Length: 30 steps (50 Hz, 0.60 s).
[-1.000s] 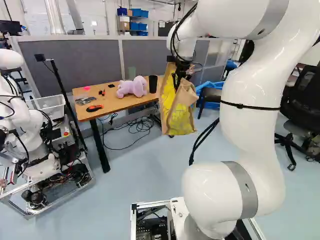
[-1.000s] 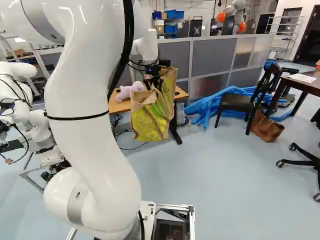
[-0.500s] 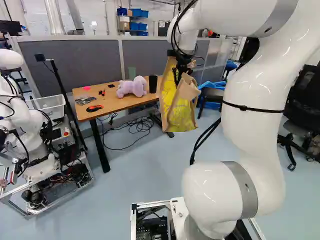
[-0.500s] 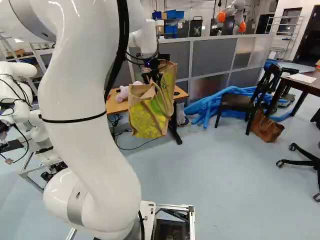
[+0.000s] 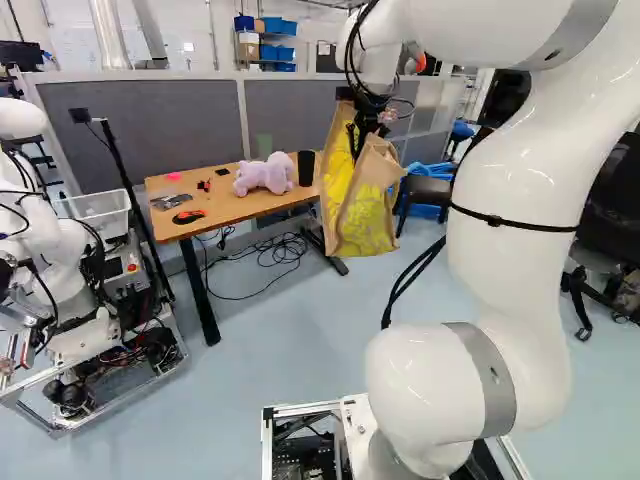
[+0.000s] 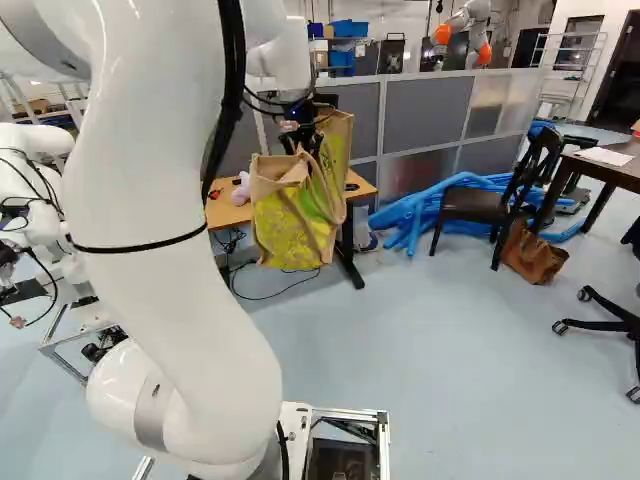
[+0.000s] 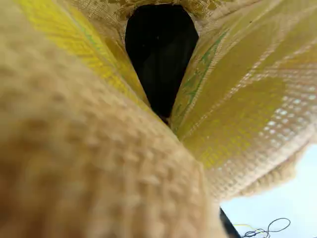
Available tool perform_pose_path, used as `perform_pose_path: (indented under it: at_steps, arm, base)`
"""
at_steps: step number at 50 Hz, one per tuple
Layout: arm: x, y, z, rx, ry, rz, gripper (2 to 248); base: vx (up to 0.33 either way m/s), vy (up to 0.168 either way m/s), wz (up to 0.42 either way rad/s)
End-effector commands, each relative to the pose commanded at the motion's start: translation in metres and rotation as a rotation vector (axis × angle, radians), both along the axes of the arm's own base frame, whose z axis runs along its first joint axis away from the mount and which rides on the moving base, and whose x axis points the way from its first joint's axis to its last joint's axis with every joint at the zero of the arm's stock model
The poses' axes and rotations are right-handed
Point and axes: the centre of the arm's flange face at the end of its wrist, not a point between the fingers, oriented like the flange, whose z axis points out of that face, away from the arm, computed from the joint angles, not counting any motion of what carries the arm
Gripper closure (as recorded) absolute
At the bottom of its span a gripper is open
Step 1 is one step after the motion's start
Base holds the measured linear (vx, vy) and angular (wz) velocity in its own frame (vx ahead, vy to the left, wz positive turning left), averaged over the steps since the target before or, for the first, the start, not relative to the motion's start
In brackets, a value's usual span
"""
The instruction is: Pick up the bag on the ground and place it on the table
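The bag (image 5: 365, 215) is held aloft near the table (image 5: 235, 207), pinched between the fingers of the gripper (image 6: 303, 144), and the carry (lift still under way) must be taken above the tabletop before lowering.

Tan-and-yellow woven bag (image 6: 290, 225): near cloth blurred, interior too dark to tell, wrist view | glossy white jointed arm (image 5: 515, 170): cut off by both base views' top edges | pale purple plush toy (image 6: 240, 190), orange-brown wooden-topped table (image 6: 228, 212): partly behind bag, right base view
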Motion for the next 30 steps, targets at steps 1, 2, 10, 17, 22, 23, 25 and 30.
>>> perform_pose_path:
  at_steps: [1, 2, 10, 17, 22, 23, 25, 30]
  arm:
    - [0.000, 0.000, 0.001, 0.000, 0.000, 0.000, 227]
    - [-0.001, 0.000, 0.003, 0.000, -0.001, 0.000, 227]
    - [-0.005, 0.001, 0.015, 0.000, -0.004, 0.001, 227]
    - [-0.009, 0.001, 0.026, 0.000, -0.007, 0.002, 227]
    - [-0.011, 0.001, 0.033, 0.000, -0.010, 0.003, 227]
    - [-0.012, 0.002, 0.035, 0.000, -0.010, 0.003, 227]
    - [-0.013, 0.002, 0.038, 0.000, -0.011, 0.003, 227]
    - [-0.015, 0.002, 0.045, 0.000, -0.014, 0.004, 227]
  base:
    - [0.000, 0.000, 0.000]
    - [0.000, 0.000, 0.000]
    - [0.000, 0.000, 0.000]
    - [0.000, 0.000, 0.000]
    - [0.000, 0.000, 0.000]
    - [0.000, 0.000, 0.000]
    - [0.000, 0.000, 0.000]
    - [0.000, 0.000, 0.000]
